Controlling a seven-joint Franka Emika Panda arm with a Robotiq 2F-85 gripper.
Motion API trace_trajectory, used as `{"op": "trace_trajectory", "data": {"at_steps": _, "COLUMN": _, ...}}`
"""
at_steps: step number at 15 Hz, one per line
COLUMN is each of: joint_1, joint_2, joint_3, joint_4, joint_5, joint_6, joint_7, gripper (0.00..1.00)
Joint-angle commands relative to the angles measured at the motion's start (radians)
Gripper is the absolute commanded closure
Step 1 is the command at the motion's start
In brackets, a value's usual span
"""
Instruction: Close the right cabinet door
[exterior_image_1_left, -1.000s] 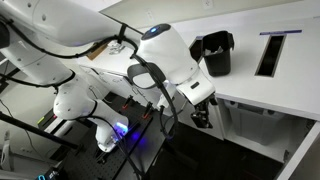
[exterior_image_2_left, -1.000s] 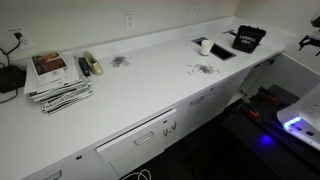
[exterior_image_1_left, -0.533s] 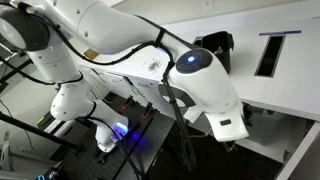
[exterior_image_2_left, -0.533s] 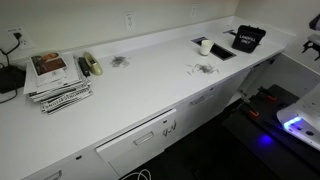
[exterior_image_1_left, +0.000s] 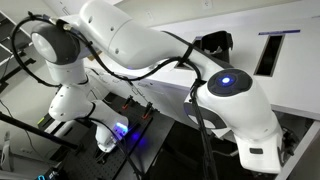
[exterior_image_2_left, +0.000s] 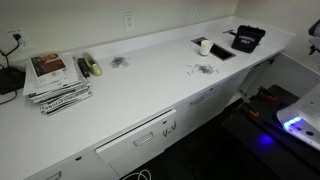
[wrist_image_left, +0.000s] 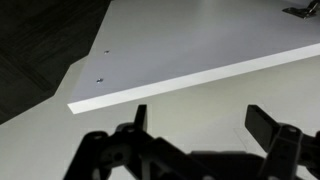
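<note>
— Where's the door?
— In the wrist view. The door (wrist_image_left: 200, 40) is the white panel just past the gripper (wrist_image_left: 200, 125), with its edge running slantwise and a hinge (wrist_image_left: 300, 10) at its far corner. The jaws stand wide apart, holding nothing.
— Any containers?
— A black box (exterior_image_2_left: 248, 38) at the far end of the counter (exterior_image_2_left: 150, 85), and a white cup (exterior_image_2_left: 205, 46) near it. I can't see inside either.
— Anything readable?
— There's a pale label (exterior_image_2_left: 246, 41) on the box, and covers on the magazines (exterior_image_2_left: 55, 82). The label says "LANDFILL ONLY"; the covers are too small to read.
</note>
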Motion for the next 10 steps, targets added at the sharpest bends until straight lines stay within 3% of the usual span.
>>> {"op": "trace_trajectory", "data": {"at_steps": 1, "joint_1": -0.010, "joint_2": 0.001, "joint_3": 0.011, "joint_4": 0.006, "joint_5": -0.019, "joint_6": 0.001, "joint_7": 0.015, "gripper": 0.00}}
{"op": "trace_trajectory", "data": {"at_steps": 3, "joint_1": -0.010, "joint_2": 0.002, "joint_3": 0.011, "joint_4": 0.010, "joint_5": -0.020, "joint_6": 0.001, "joint_7": 0.016, "gripper": 0.00}}
{"op": "trace_trajectory", "data": {"at_steps": 8, "joint_1": -0.034, "joint_2": 0.047, "joint_3": 0.066, "joint_4": 0.018, "joint_5": 0.009, "joint_6": 0.189, "joint_7": -0.008, "gripper": 0.00}}
{"op": "trace_trajectory", "data": {"at_steps": 10, "joint_1": -0.042, "joint_2": 0.072, "joint_3": 0.076, "joint_4": 0.032, "joint_5": -0.003, "joint_6": 0.199, "joint_7": -0.014, "gripper": 0.00}}
